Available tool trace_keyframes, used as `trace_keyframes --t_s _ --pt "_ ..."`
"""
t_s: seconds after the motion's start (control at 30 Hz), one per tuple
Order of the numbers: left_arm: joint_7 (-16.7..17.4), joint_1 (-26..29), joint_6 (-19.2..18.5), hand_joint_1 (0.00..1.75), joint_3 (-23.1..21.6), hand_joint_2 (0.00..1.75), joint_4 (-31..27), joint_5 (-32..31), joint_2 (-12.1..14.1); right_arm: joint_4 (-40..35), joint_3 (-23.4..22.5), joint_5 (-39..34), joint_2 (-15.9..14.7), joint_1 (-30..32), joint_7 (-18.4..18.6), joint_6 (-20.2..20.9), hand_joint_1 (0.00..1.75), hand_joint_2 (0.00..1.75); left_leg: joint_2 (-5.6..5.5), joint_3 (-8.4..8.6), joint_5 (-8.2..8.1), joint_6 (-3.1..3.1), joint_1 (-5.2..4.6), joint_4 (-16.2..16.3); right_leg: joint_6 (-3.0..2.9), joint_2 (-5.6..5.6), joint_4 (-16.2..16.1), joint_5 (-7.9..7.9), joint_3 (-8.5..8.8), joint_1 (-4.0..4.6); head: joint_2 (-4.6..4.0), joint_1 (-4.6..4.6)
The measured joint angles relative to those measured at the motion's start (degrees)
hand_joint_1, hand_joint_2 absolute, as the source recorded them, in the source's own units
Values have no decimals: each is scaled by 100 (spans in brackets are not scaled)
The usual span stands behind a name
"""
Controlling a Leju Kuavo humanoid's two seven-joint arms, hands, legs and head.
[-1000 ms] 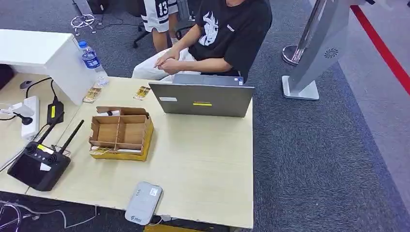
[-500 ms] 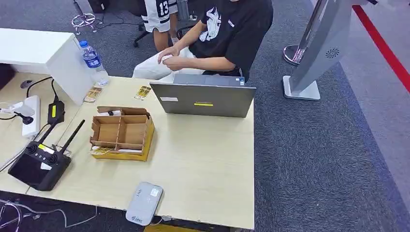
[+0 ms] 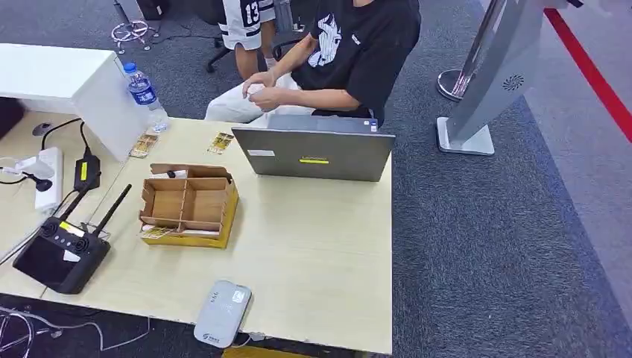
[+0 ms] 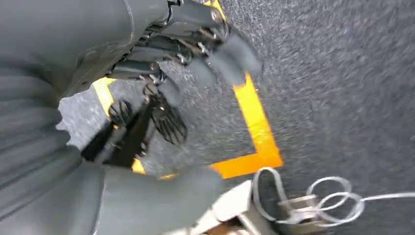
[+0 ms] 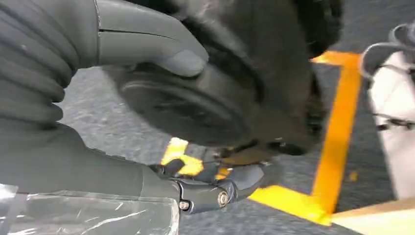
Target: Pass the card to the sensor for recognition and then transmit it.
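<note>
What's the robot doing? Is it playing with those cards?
Not yet. The robot's left hand and right hand hang down over the grey carpet with its orange tape lines, holding nothing. On the table, a cardboard box holds cards, and two more cards lie near the water bottle. The grey sensor waits at the near edge. A person sits behind the laptop. Nothing has been picked up.

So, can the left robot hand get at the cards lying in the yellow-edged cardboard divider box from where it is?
Probably yes, once raised. The left robot hand hangs low over the carpet, holding nothing. The open-topped cardboard divider box has nothing over it, with cards at its near edge.
</note>
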Motion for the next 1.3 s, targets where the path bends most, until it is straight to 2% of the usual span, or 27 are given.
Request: trace_keyframes --t_s 0.77,0.8,0.83,1.07,1.1,1.3 --pt "544 564 -83 0 -3475 175 -243 -516 -90 -885 1922 -2324 -79 413 1340 -848 0 175 0 1 0 1 -1 0 5 0 0 -4 2 0 0 2" --pt "582 591 -90 0 -3642 0 -269 -536 -96 -934 2007 -2429 -79 430 1412 -886 0 175 0 1 0 1 -1 0 6 0 0 -3 2 0 0 2" --pt "595 615 -92 0 -3784 0 -286 -555 -103 -975 2082 -2519 -81 445 1460 -918 0 0 0 1 0 1 -1 0 6 0 0 -3 2 0 0 0" --pt "776 804 -127 0 -4905 0 -468 -722 -151 -1307 2691 -3257 -81 583 1890 -1189 0 0 0 1 0 1 -1 0 6 0 0 -4 2 0 0 2" --pt "789 833 -129 0 -5085 175 -498 -748 -164 -1361 2789 -3368 -81 606 1956 -1228 0 0 0 0 0 1 -1 0 6 0 0 -4 2 0 0 2" --pt "947 985 -142 0 -5994 175 -638 -885 -201 -1622 3283 -3980 -83 713 2314 -1453 0 0 0 0 -1 1 -1 0 6 0 0 -4 1 0 0 0"
